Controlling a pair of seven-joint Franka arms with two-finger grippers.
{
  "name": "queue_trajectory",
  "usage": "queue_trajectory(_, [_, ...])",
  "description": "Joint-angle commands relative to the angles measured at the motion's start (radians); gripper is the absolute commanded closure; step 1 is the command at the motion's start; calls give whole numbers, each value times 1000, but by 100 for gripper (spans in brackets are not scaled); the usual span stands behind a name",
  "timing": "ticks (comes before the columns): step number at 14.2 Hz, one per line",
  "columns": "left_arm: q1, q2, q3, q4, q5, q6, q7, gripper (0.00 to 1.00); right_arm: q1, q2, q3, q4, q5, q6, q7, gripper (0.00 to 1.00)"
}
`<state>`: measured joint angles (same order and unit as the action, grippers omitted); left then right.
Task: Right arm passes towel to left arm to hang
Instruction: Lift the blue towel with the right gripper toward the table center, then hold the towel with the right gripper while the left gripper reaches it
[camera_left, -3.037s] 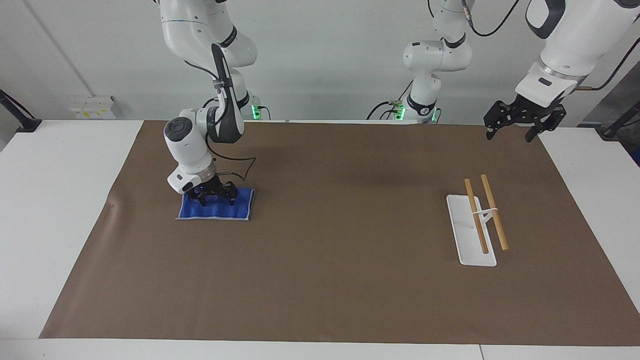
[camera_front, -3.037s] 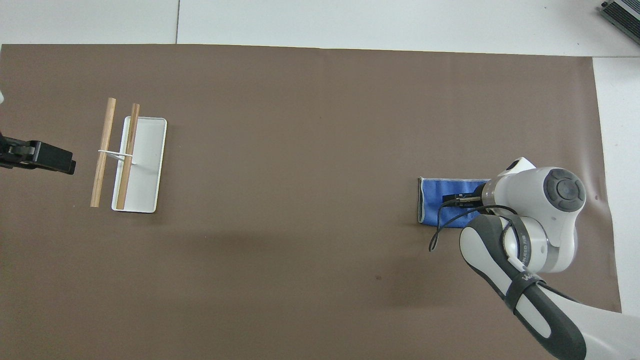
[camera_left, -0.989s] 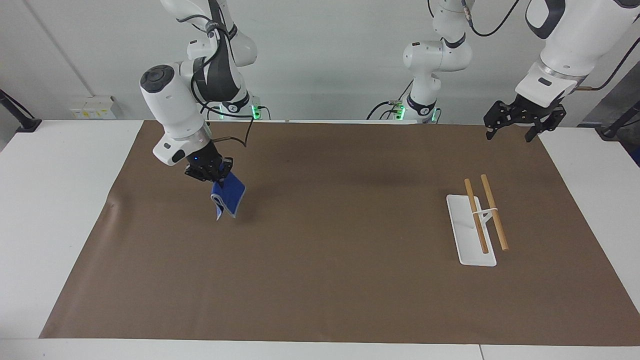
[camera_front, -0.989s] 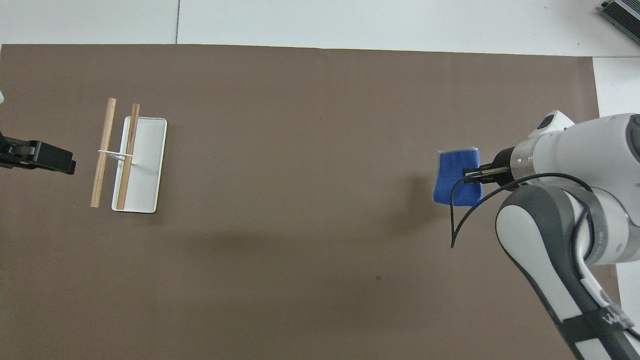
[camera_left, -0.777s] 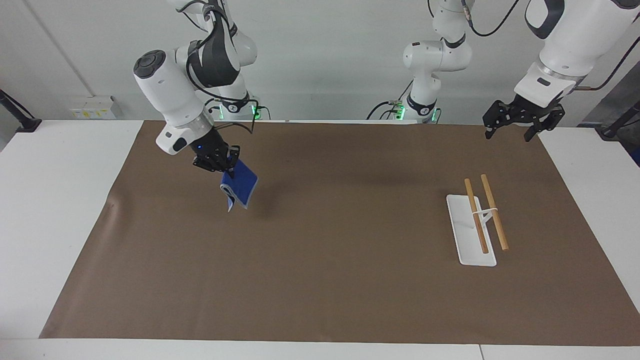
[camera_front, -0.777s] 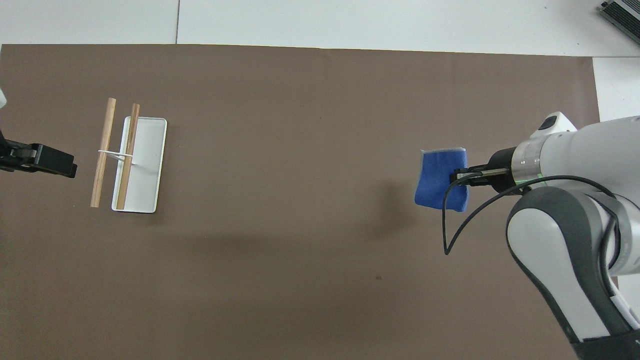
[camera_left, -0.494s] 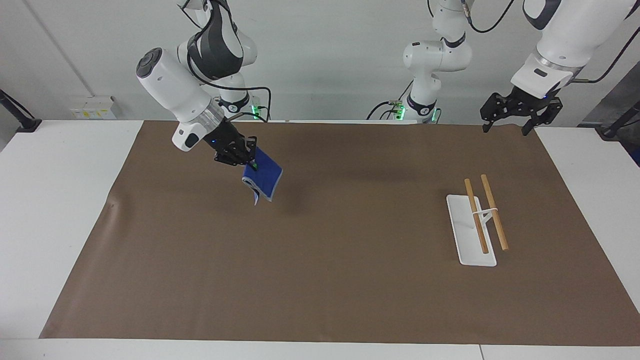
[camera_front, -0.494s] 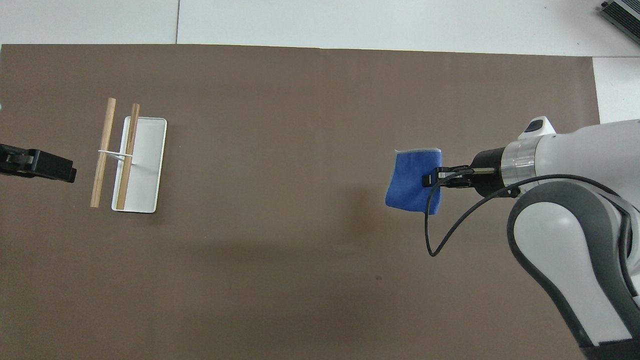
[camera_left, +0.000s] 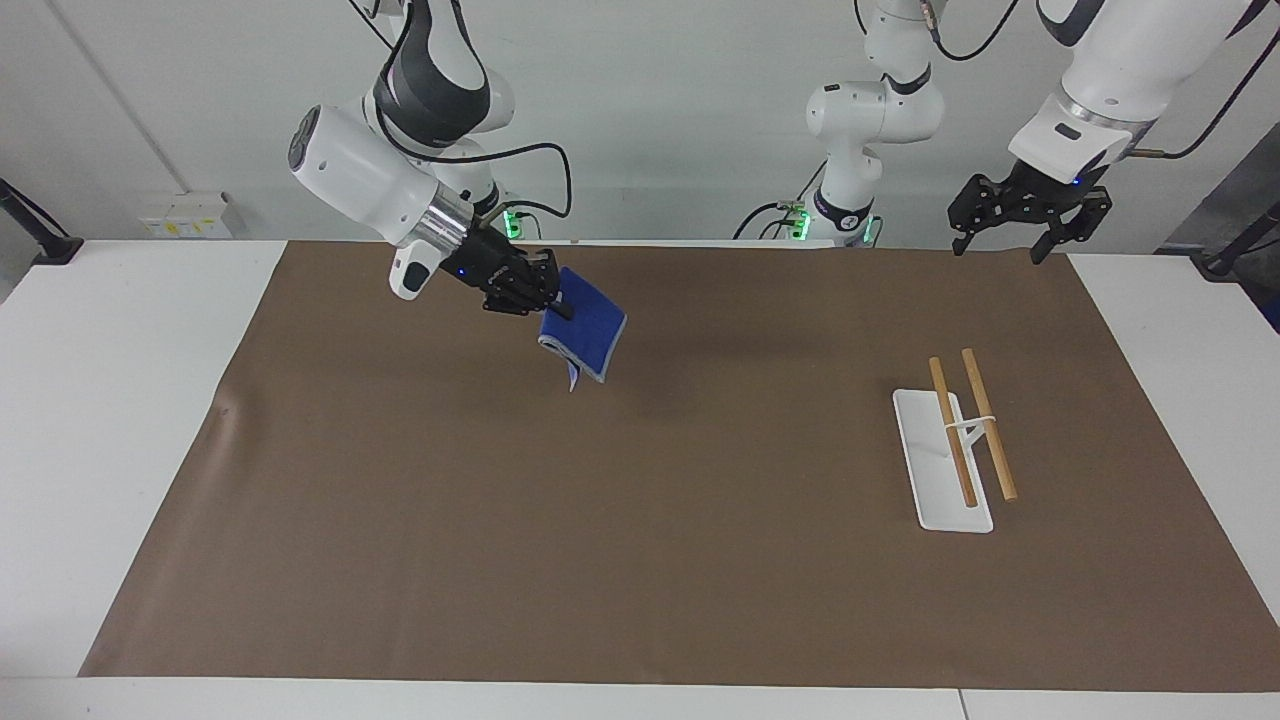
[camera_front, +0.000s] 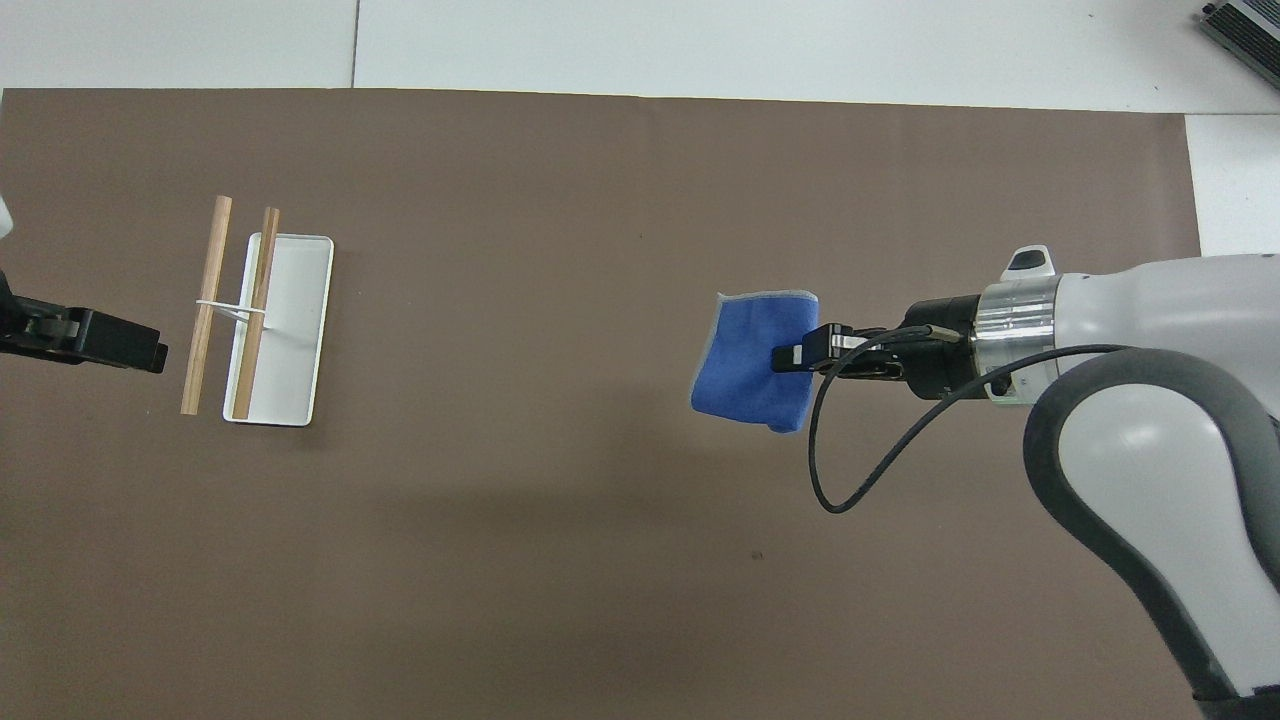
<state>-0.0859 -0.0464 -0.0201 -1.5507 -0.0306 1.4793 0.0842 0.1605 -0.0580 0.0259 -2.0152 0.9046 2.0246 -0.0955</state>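
Since the earlier frames the towel (camera_left: 586, 327) has left the brown mat (camera_left: 640, 560), where it lay flat at the right arm's end of the table, and has been carried up and toward the rack (camera_left: 955, 445); in the last half second it has come closer again to the middle of the mat. The right gripper (camera_left: 552, 297) is clamped on one edge of the towel, its jaws pressed together on the cloth, and the wrist is tipped about halfway to level so that the gripper points at a slant toward the rack. The towel hangs in the air from that grip, slanted, with its free corner drooping toward the mat and clear of it; a soft shadow lies on the mat beneath. In the overhead view the towel (camera_front: 752, 361) sits over the mat well apart from the rack (camera_front: 262, 320), with the right gripper (camera_front: 800, 352) at the edge turned away from the rack. The rack has not shifted: its white base rests on the mat at the left arm's end, its two wooden rods lying side by side. The left gripper (camera_left: 1000, 228) waits above the mat's edge, nearer to the robots than the rack, a little higher than before, its jaws spread apart and holding nothing.
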Motion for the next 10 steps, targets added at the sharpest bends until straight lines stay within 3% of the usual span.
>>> queue_trajectory(1, [5,-21,3,-37,-63,30,-10,0,-12,-13,2,-39,130,-15,-56,100])
queue_trajectory(6, [-23,-73,-14,-164,-230,168,-249,0,-4,6,2,-74,367,-15,-165,100])
queue_trajectory(10, [-127,-116,-18,-290,-337,349,-519,0,36,10,2,-105,523,-4,-204,100])
